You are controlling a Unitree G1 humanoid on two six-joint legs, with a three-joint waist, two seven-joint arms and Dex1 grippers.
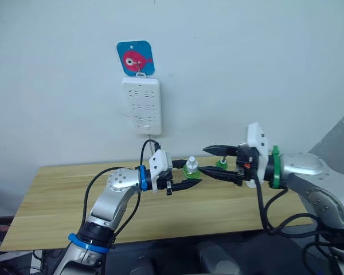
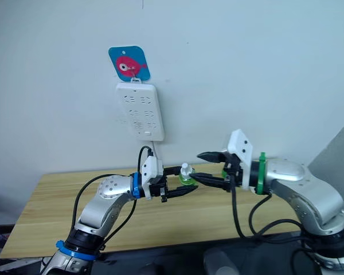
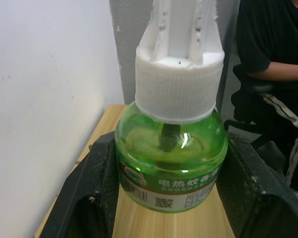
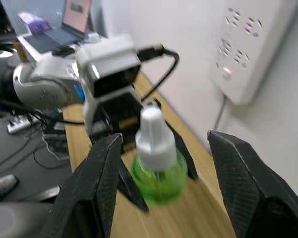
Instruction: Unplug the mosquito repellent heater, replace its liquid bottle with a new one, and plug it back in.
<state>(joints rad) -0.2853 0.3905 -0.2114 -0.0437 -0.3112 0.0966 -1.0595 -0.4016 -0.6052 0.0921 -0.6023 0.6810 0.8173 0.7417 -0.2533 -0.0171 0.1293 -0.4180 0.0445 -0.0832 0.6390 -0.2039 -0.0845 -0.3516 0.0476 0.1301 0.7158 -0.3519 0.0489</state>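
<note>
A green liquid bottle (image 1: 190, 168) with a white cap (image 3: 179, 84) stands upright over the wooden table (image 1: 63, 189), in front of the wall. My left gripper (image 1: 190, 173) is shut on it, one black finger (image 3: 97, 193) pressed against each side of the green glass. My right gripper (image 1: 202, 160) faces the bottle from the other side, part open, its fingers (image 4: 102, 183) apart from it. A second green bottle (image 1: 222, 164) peeks out behind the right fingers. A small white rounded piece (image 1: 251, 183) lies under my right wrist; I cannot tell whether it is the heater.
A long white power strip (image 1: 141, 105) hangs on the wall from a blue fish tag (image 1: 135, 58), with no plug in its sockets. A person in black (image 3: 273, 49) sits beyond the table's end. A laptop (image 4: 72, 22) stands off to the side.
</note>
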